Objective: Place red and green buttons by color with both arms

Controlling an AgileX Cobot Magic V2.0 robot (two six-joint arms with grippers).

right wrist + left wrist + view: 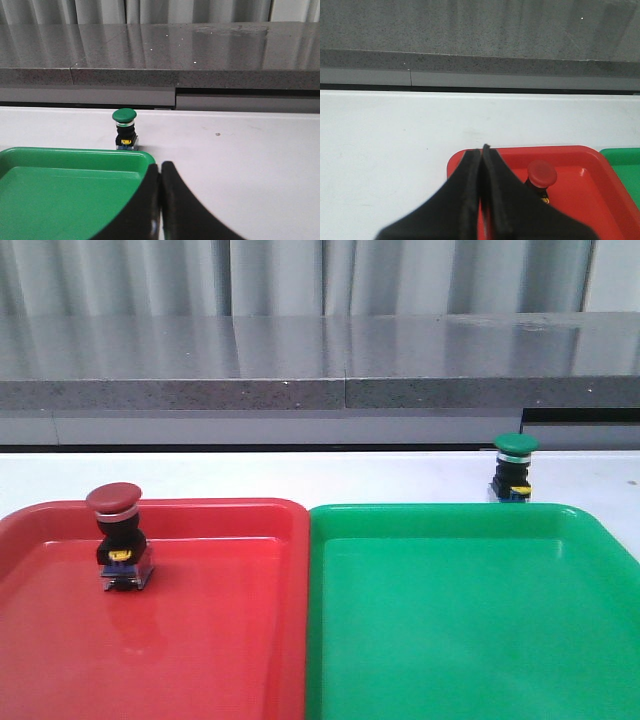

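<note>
Front view shows the red tray [200,640] and the green tray [470,630] lying side by side on the white counter [300,475], their long edges touching or almost so. Taking the red tray as the landmark, the red button [120,540] stands upright inside it, in the far corner away from the green tray, its dark-red cap on top, a silver collar under it, then the black body with a yellow tab and a clear-blue base resting on the tray floor. The green button [514,468] stands upright on the bare counter, well apart from the red tray, just beyond the green tray's far rim and near that tray's outer far corner; it is outside both trays. No arm appears in the front view. Left wrist view shows the left claw [483,150] with its two black fingers pressed together and holding nothing, the tips seen against the far rim of the red tray, the red button to the right of the tips. Right wrist view shows the right claw [160,167], also closed tip to tip and empty, over the green tray's rim, with the green button standing beyond it on the counter, apart from the tips.
</note>
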